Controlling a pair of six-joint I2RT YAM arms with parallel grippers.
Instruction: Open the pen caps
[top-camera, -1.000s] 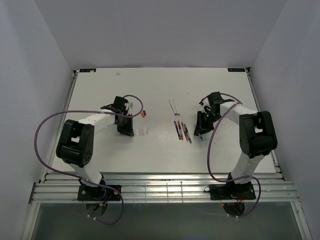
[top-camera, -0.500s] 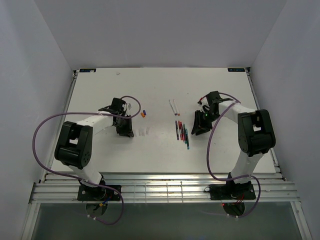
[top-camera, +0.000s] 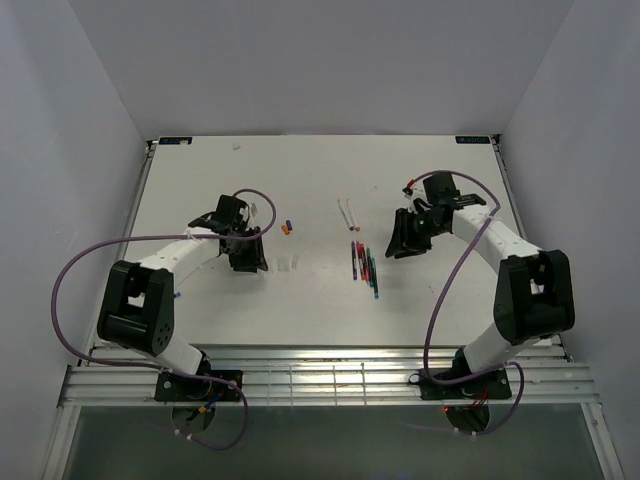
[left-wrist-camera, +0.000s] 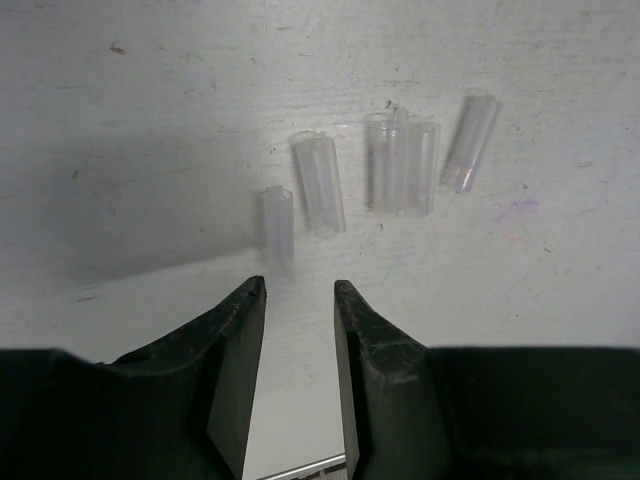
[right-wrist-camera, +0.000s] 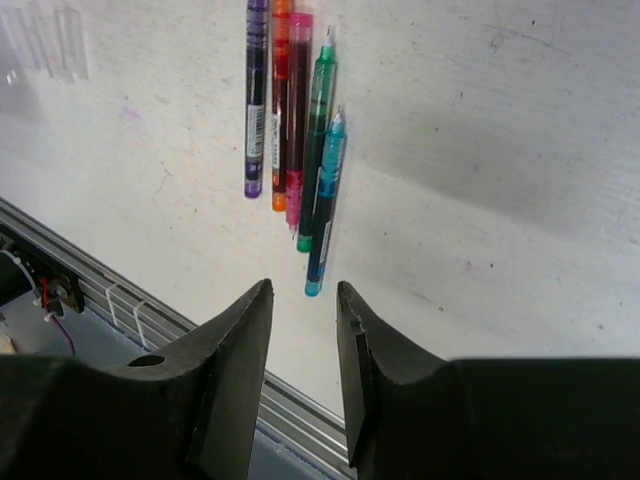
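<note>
left gripper (left-wrist-camera: 298, 287) front: five clear tubes (left-wrist-camera: 320, 185) scattered just ahead
right gripper (right-wrist-camera: 304, 289) front: pens (right-wrist-camera: 298, 110) in a row; bare table (right-wrist-camera: 480, 150) beside them

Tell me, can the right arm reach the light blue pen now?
Probably yes. The light blue pen lies just ahead of the right tool, whose jaws stand apart and empty; nothing lies between them.
</note>
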